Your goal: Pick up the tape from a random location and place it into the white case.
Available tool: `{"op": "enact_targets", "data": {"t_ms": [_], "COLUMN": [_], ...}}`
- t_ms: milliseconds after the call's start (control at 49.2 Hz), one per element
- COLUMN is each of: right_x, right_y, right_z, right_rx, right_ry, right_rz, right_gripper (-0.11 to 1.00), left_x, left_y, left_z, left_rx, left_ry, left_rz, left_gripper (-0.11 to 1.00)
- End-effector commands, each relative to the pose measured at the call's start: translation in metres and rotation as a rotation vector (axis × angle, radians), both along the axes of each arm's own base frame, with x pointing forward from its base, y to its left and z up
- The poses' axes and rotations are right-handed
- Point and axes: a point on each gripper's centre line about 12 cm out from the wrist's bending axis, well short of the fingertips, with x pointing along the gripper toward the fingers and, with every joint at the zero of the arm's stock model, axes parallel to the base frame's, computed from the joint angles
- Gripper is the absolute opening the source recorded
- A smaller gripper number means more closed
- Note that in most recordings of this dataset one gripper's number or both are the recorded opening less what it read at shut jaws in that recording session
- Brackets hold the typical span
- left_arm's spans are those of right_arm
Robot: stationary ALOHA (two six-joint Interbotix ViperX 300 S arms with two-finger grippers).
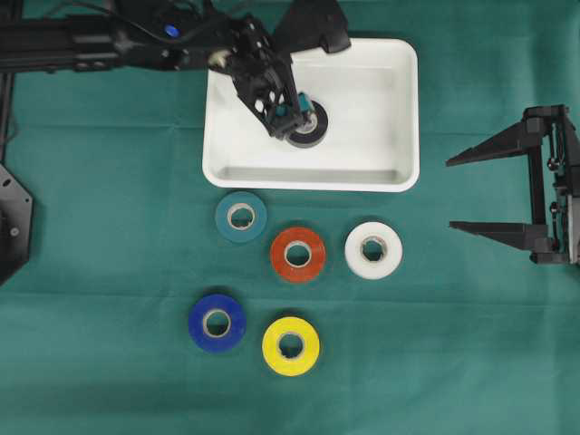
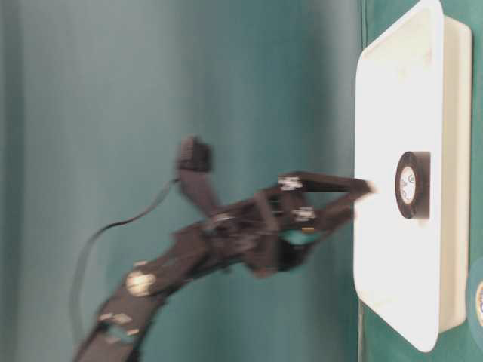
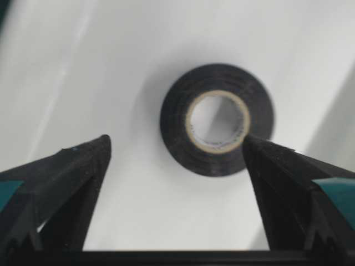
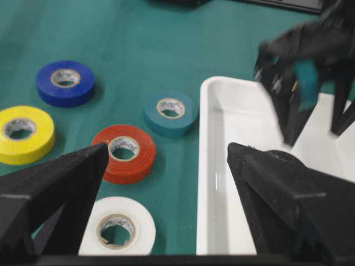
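Your black tape roll (image 1: 309, 124) lies flat inside the white case (image 1: 399, 172), approx mid-floor, hole facing up. Left gripper (image 1: 290, 116) hangs right over it w/ fingers (image 3: 72, 172) spread wide, not pinching anything; in the left wrist view one finger tip sits just beside the roll's edge, the other well apart from it. Can't tell if that near tip touches the roll.

Right gripper (image 1: 462, 192) sits at the right side of the desk (image 1: 109, 181), well apart from the case, fingers (image 4: 55, 183) also spread, nothing between them.

On the green cloth below the case you've got five more rolls: teal (image 1: 241, 217) nearest the case rim, red (image 1: 297, 255) and white (image 1: 373, 250) beside each other, then blue (image 1: 217, 323) and yellow (image 1: 291, 346) nearer the bottom edge. All lie flat, none touching.
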Motion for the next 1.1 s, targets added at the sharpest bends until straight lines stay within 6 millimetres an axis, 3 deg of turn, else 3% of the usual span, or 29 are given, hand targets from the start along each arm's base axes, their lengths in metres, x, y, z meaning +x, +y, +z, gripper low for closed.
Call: {"op": "enact_targets", "data": {"t_ms": [0, 163, 448, 651, 956, 1078], "right_x": [0.003, 0.003, 0.003, 0.004, 0.004, 0.004], "right_y": [0.000, 0.000, 0.000, 0.000, 0.000, 0.000], "right_z": [0.009, 0.010, 0.011, 0.012, 0.011, 0.012], "right_rx": [0.001, 0.001, 0.001, 0.001, 0.005, 0.005], "right_ry": [-0.025, -0.028, -0.031, -0.032, -0.031, -0.034], "right_rz": [0.000, 0.000, 0.000, 0.000, -0.001, -0.001], "right_gripper": [0.91, 0.91, 0.91, 0.91, 0.91, 0.91], "left_x": [-0.003, -0.014, -0.015, -0.004, 0.009, 0.010], "left_y": [0.000, -0.004, -0.010, -0.040, -0.104, -0.113], "left_z": [0.051, 0.074, 0.073, 0.072, 0.073, 0.074], "left_rx": [0.036, 0.042, 0.041, 0.044, 0.040, 0.043], "left_ry": [-0.093, -0.099, -0.094, -0.114, -0.148, -0.165], "left_rz": [0.004, 0.004, -0.011, -0.082, -0.231, -0.252], "left_gripper": [0.91, 0.91, 0.91, 0.91, 0.91, 0.91]}}
